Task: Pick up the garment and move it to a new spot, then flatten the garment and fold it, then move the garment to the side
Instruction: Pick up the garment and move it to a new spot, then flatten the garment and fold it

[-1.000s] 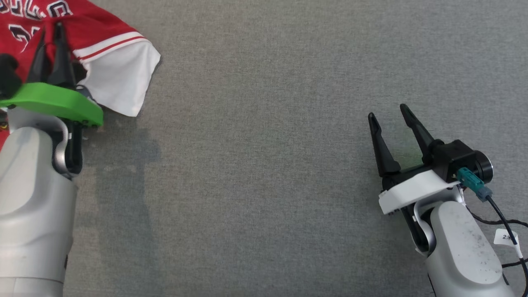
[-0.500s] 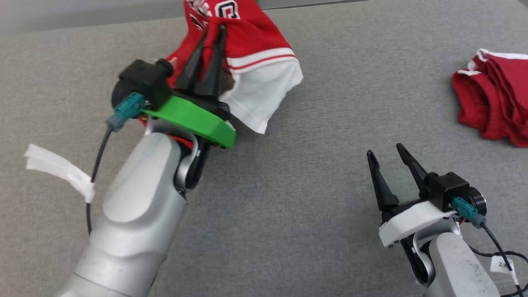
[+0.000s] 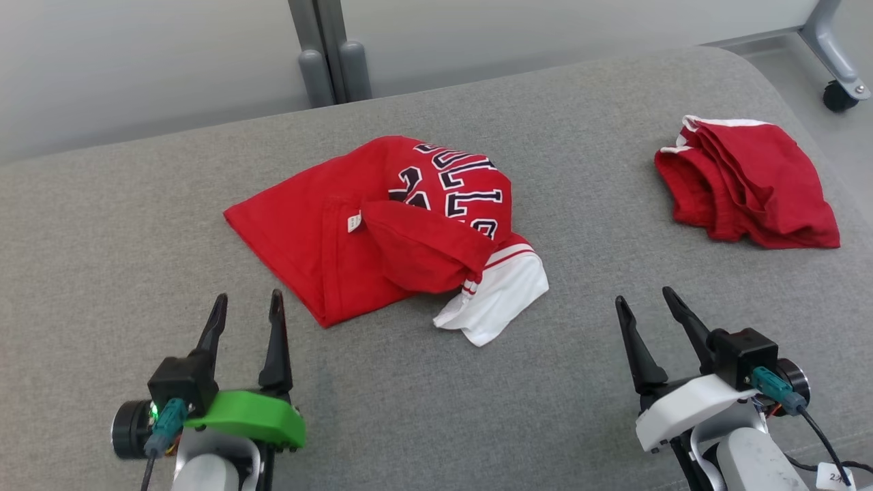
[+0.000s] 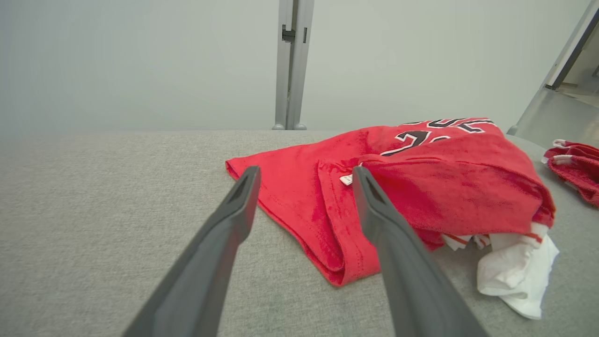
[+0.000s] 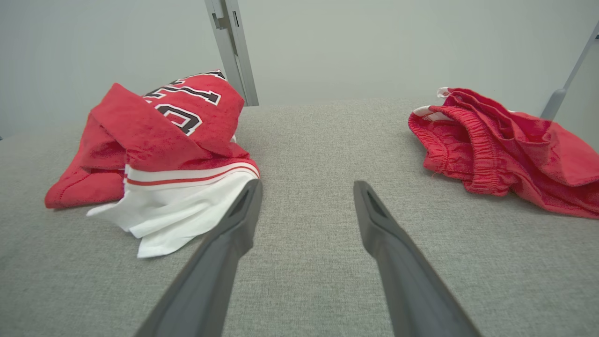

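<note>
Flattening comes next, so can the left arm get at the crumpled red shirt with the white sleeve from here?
Probably yes. The left gripper is open just short of the garment, facing its near hem; only bare grey surface lies between them.

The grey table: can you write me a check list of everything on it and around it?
Surface: grey fabric table, flat.
Job's things: garment, red with a white sleeve, crumpled mid-table, not yet flattened.
Clutter: red bundle, far right, apart from the garment.
Grippers: left gripper open, empty; right gripper open, empty; neither touches cloth.
Cables: left cable and right cable, teal plugs, off the cloth.
Surroundings: grey post, wheeled frame leg, pale wall.
</note>
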Controlling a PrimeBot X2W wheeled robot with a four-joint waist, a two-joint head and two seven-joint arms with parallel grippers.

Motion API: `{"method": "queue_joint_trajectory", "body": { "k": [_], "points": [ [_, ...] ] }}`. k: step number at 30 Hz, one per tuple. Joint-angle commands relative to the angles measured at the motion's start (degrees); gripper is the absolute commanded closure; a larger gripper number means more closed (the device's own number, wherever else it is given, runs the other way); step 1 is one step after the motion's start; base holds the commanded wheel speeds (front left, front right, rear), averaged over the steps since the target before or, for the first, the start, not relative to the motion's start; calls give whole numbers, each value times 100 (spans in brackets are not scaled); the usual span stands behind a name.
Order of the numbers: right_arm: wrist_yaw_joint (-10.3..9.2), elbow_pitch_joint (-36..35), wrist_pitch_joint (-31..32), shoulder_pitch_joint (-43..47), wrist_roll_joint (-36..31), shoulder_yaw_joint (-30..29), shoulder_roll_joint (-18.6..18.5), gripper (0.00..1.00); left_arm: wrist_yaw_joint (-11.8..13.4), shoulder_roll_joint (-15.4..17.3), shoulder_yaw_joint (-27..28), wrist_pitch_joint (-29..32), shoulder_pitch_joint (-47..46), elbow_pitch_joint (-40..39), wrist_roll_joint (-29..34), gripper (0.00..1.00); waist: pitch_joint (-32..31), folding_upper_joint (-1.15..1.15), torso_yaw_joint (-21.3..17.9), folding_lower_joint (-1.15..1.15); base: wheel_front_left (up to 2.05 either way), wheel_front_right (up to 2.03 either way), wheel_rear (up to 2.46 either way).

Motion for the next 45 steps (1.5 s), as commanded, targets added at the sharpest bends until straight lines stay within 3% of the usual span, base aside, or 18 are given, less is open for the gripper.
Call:
{"method": "queue_joint_trajectory", "body": {
  "k": [1,8,16,25,35,42,43,44,45],
  "points": [
    [-9,17,0,107,34,-28,-22,0,18,-19,137,0,246,-76,113,0,-162,0,179,0,0,0,0],
    [-9,119,0,354,125,-50,-21,0,-9,-85,623,-1,1093,-315,406,0,-357,0,389,0,0,0,0],
    [-9,229,0,402,142,83,-21,0,125,-87,463,0,1388,-428,235,0,-323,0,496,0,0,0,0],
    [-9,493,0,-119,130,545,-22,0,128,-86,192,0,1089,-448,190,0,-39,0,830,0,0,0,0],
    [-9,1479,1,-929,14,1201,-28,0,139,-85,18,-1,873,-442,174,0,339,0,1473,0,0,0,0],
    [-9,2413,8,-1082,-178,1280,-26,0,145,-85,-20,0,827,-436,140,0,418,0,1718,0,0,0,0],
    [-8,2530,21,-1067,-199,1296,-24,13,146,-85,-24,0,827,-434,139,0,415,0,1727,0,0,0,0],
    [-8,2642,42,-1071,-218,1314,-24,69,151,-86,-22,-1,829,-433,139,0,412,0,1733,0,0,0,0],
    [-8,2708,47,-1086,-208,1328,-18,100,157,-86,-20,0,828,-434,137,0,408,0,1733,0,0,0,0]
  ]
}}
